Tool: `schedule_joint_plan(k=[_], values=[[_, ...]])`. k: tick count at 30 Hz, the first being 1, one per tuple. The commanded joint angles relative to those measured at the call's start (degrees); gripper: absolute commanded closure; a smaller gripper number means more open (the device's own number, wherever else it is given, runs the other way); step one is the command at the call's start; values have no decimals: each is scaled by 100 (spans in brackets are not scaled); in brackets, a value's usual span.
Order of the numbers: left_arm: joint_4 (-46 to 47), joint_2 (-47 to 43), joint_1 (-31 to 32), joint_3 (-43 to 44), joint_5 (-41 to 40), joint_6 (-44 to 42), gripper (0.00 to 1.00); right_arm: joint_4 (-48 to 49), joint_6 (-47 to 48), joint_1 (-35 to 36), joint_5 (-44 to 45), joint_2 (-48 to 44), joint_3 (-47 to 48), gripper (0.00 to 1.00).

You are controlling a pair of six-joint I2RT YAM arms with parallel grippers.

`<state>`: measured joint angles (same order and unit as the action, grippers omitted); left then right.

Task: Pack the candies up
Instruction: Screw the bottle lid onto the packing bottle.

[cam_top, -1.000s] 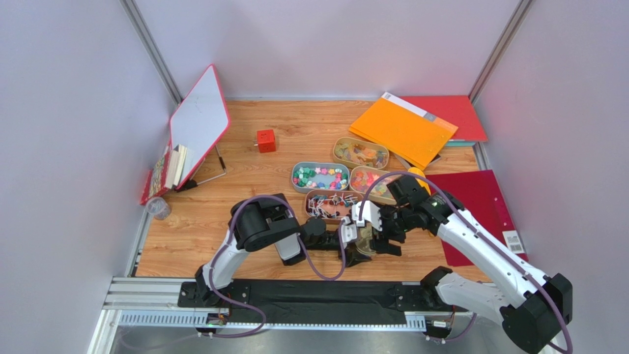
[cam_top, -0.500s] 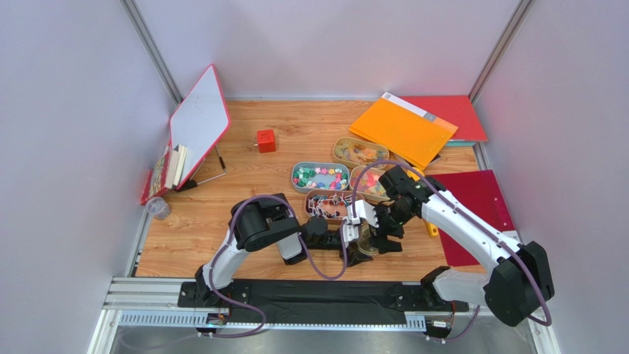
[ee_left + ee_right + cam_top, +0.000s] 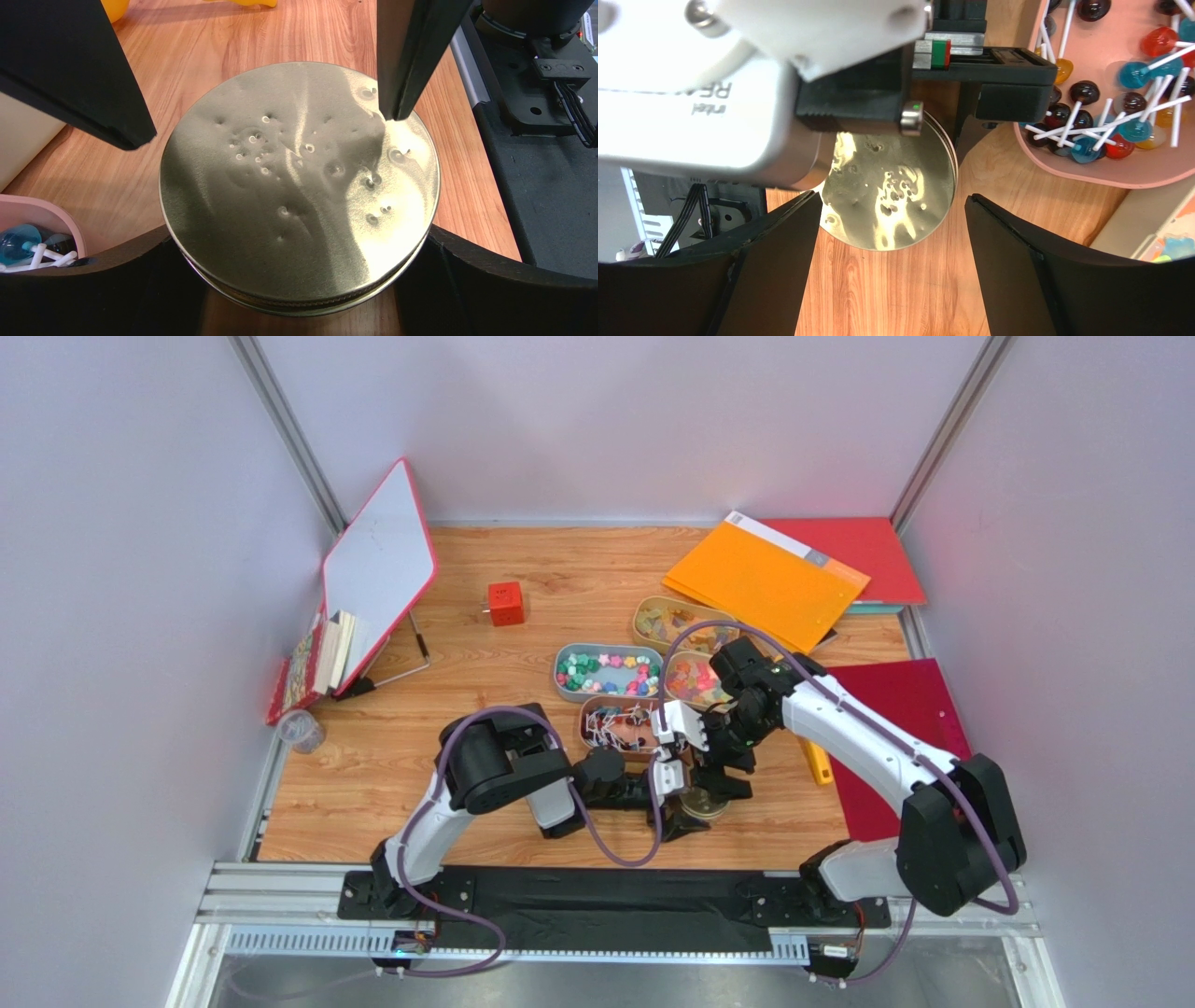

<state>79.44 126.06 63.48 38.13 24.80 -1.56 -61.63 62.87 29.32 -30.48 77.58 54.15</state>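
Swung inward since a second ago, the right end effector [image 3: 892, 203] hovers wide open and empty over the lidded jar [image 3: 298, 182], which the left end effector [image 3: 298, 280] clasps. Beyond, the candies [image 3: 608, 672] lie in trays [image 3: 560, 672]; packing seems unstarted.

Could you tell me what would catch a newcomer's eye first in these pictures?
The left gripper clasps a gold-lidded jar between its jaws near the front of the table, while the right gripper hangs above its dented lid, jaws open. Just behind sit oval trays of bright candies, including lollipops, with an orange folder at the back right.
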Motion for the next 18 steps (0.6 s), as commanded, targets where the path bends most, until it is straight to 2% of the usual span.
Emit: schedule_joint_plan(k=[1, 11, 18], values=[[-2090, 551, 15, -245, -274, -283, 100, -60, 199, -23, -213, 91, 193, 19], [-2345, 630, -152, -113, -282, -11, 100, -359, 296, -23, 112, -418, -308, 19], [-2363, 665, -178, -78, -317, 7, 100, -684, 313, -23, 463, -946, -1036, 19]])
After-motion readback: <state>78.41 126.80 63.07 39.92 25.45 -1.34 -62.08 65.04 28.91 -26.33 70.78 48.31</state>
